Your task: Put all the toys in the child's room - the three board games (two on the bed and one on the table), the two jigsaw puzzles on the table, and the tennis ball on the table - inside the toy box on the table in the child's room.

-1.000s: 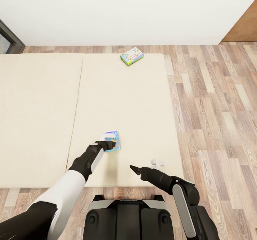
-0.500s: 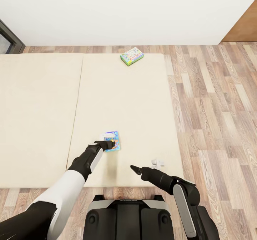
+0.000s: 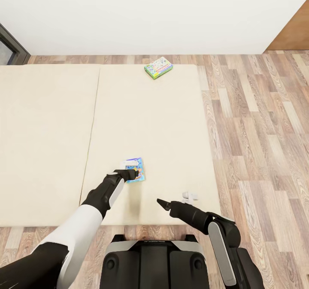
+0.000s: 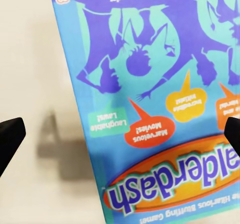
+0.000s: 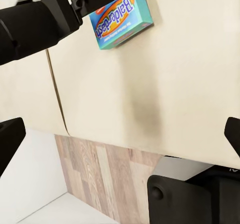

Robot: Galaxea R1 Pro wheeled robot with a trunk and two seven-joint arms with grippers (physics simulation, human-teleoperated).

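Two board games lie on the beige bed [image 3: 163,121]. The green-edged one [image 3: 158,67] rests at the far edge of the mattress. The blue-purple one [image 3: 136,170] [image 4: 150,99] [image 5: 120,15] lies flat near the front. My left gripper [image 3: 130,168] [image 4: 120,136] hangs open right over it, one fingertip [image 4: 10,140] above bare mattress and the other [image 4: 232,133] above the cover. My right gripper [image 3: 189,196] [image 5: 120,134] is open and holds nothing, high over the mattress's front right part. The toy box, table, jigsaw puzzles and tennis ball are out of view.
Wooden floor [image 3: 257,121] runs along the bed's right side and behind it, up to a white wall [image 3: 150,14]. A dark door or window frame [image 3: 10,46] stands at the far left. A seam [image 3: 91,143] splits the mattress.
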